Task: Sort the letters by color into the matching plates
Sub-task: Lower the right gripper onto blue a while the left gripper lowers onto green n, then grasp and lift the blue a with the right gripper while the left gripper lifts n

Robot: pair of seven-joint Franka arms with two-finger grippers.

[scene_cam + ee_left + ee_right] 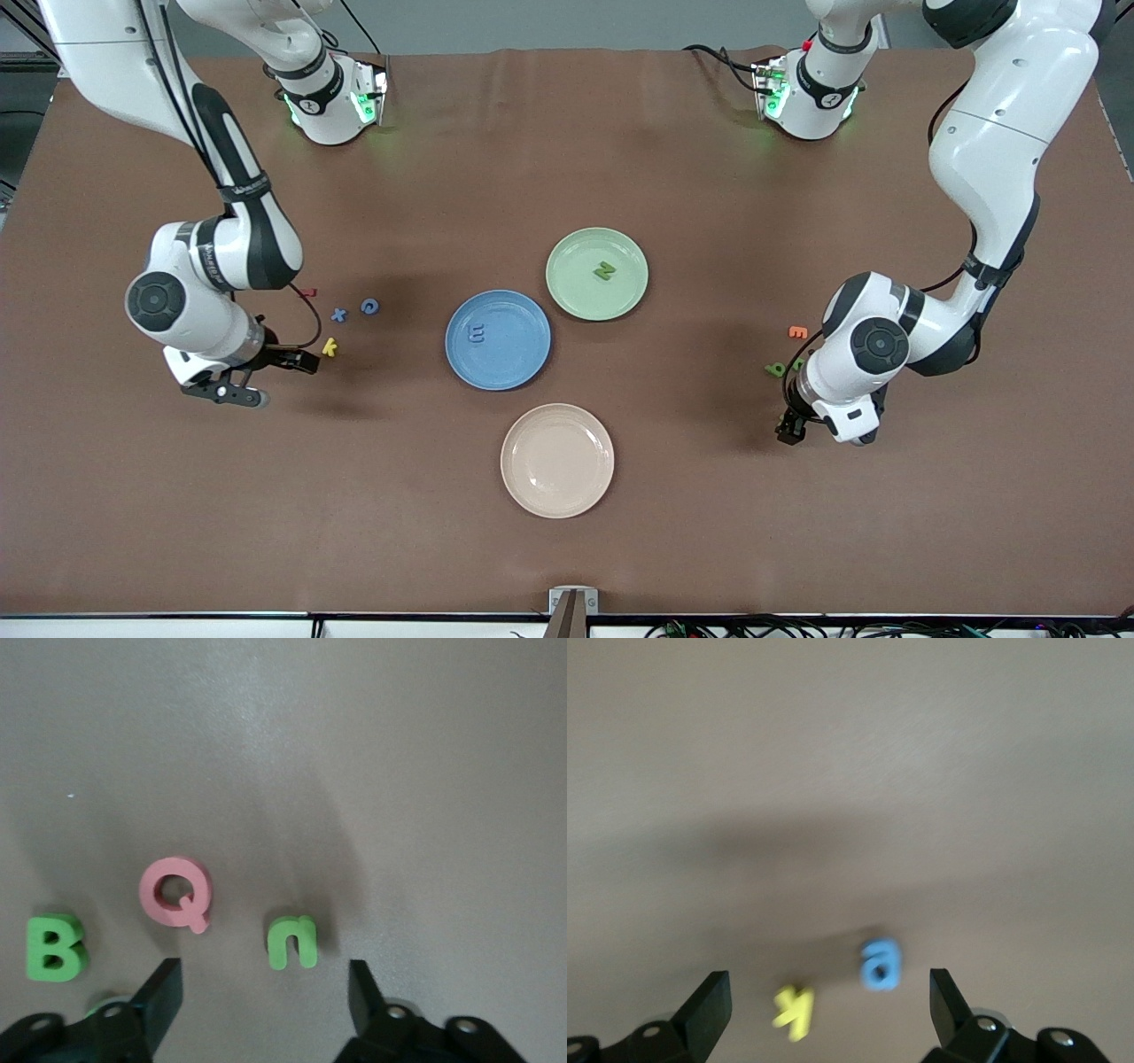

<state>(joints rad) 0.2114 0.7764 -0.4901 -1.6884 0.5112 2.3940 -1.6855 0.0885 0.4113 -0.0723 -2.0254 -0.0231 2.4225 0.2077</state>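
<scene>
Centre of the brown table (567, 549): round shallow blue plate (523, 363), carrying one small blue foam letter (478, 333). Just apart from it, farther from the front camera: round pale green plate (576, 292), holding a green foam letter N (605, 270). Nearer the camera than the blue plate: cream plate (556, 459).

Toward the right arm's end of the table from the blue plate: blue foam letter C (369, 306), a blue foam letter x (338, 315) just beside it, a yellow foam letter k (330, 347) slightly nearer the camera, a red letter (307, 291) part-hidden by the arm. Right gripper (232, 392) low above bare table near that cluster, jaws spread wide and empty; seen from its wrist, the yellow k (793, 1012) and a blue letter a (881, 964).

Toward the left arm's end from the blue plate: orange foam letter E (797, 332) and green foam letters (778, 369). Left gripper (791, 430) low there, jaws apart, nothing between them; in its wrist view, a green letter n (292, 943) just ahead of the gap, pink foam Q (176, 894) beside it, green foam B (54, 947) past the Q.
</scene>
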